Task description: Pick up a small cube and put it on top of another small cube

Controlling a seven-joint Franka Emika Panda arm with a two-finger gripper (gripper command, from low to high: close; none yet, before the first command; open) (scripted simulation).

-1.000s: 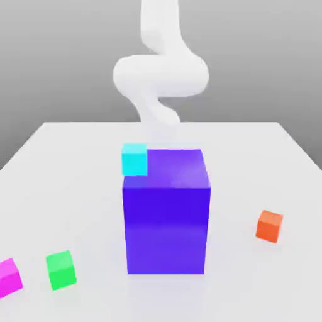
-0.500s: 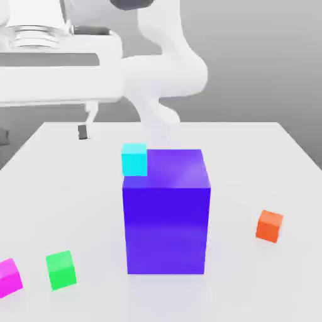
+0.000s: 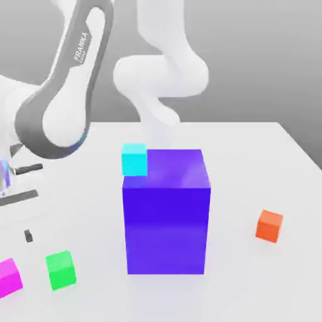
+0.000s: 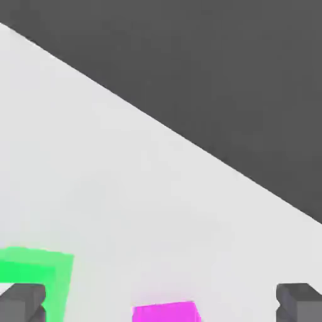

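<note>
The tall block (image 3: 166,214) stands at table (image 3: 264,157) centre. Small cubes lie at 3 o'clock (image 3: 270,226), 8 o'clock (image 3: 61,270) (image 3: 9,277), 11 o'clock (image 3: 134,159).

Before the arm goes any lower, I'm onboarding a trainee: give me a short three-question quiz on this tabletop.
1. True or false: the gripper is open with nothing between its fingers.
2. Which small cube sits farthest toward the exterior view's right? A) green cube B) orange cube C) magenta cube
3. Fill in: the big block in the middle is ____ in colour.

Key: 1 true; 2 B; 3 blue. The cyan cube sits at the block's far upper corner toward the exterior view's left; whether it touches the block cannot be told.
</note>
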